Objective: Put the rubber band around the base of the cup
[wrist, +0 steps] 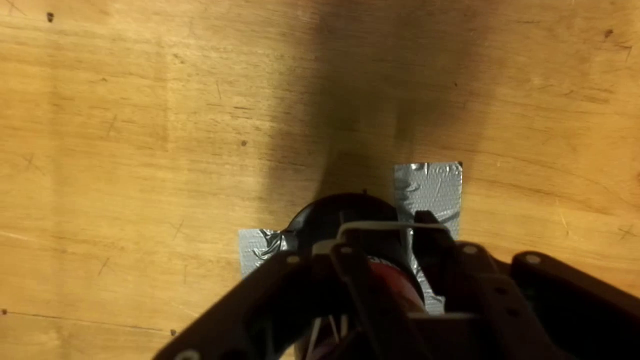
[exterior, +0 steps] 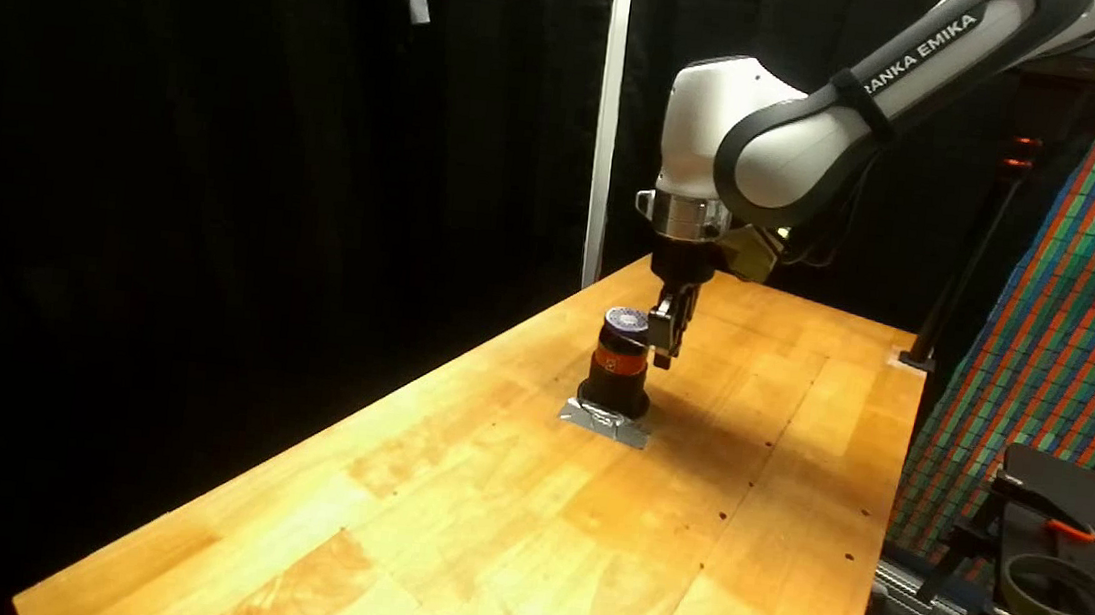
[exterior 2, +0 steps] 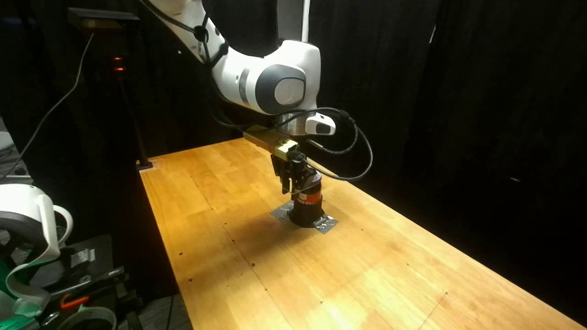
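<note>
1. The cup (exterior: 620, 363) stands upright on the wooden counter (exterior: 488, 503); in an exterior view it sits just off the picture's middle, toward 4 o'clock.
2. It is black with an orange-red stripe round its middle, and its foot is wider than its body.
3. Strips of silver tape (wrist: 428, 187) lie against that foot and the wood; in the wrist view they sit at about 2 and 9 o'clock of the foot.
4. The claw (wrist: 380, 235) takes up the 6 o'clock side of the wrist view, fingers spread, with the cup's red stripe showing in the gap.
5. It is beside the upper cup: at 2 o'clock of it in an exterior view, the claw (exterior: 669, 351) pointing down, and at 10 o'clock where the claw (exterior 2: 290, 190) shows again. Whether it touches the cup I cannot tell.
6. The pale rubber band (wrist: 385, 225) is stretched from finger to finger. In both exterior views a thin line crosses the cup above the stripe, well above the foot; its far side is hidden.
7. In an exterior view the white arm (exterior 2: 250, 73) slants down from 11 o'clock.
</note>
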You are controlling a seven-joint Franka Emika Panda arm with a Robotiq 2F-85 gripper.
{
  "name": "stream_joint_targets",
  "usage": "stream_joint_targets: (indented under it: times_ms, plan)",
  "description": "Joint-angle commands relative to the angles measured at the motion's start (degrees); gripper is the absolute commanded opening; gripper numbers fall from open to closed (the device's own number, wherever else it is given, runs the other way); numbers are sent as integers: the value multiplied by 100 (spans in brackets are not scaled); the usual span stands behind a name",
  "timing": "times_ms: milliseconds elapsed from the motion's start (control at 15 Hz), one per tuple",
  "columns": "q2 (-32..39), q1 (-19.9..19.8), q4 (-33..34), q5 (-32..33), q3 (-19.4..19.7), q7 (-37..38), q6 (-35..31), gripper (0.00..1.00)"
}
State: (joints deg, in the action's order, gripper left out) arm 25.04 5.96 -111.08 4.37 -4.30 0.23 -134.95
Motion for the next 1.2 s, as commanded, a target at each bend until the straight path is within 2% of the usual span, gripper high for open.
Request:
stream_joint_targets:
  times_ms: [0,133,267,400,733,1000,1133]
  plan:
    - [-401,98,-608,145,92,231,-456,17]
    - [-478,129,-811,223,122,322,-740,15]
    - [-547,174,-1053,387,173,455,-1141,20]
    - [-602,205,-1312,452,205,564,-1548,19]
    - [-752,349,-2070,736,415,721,-3083,19]
    - [-791,663,-2657,1205,935,838,-4634,19]
    - [-765,996,-2877,1359,1401,842,-5373,19]
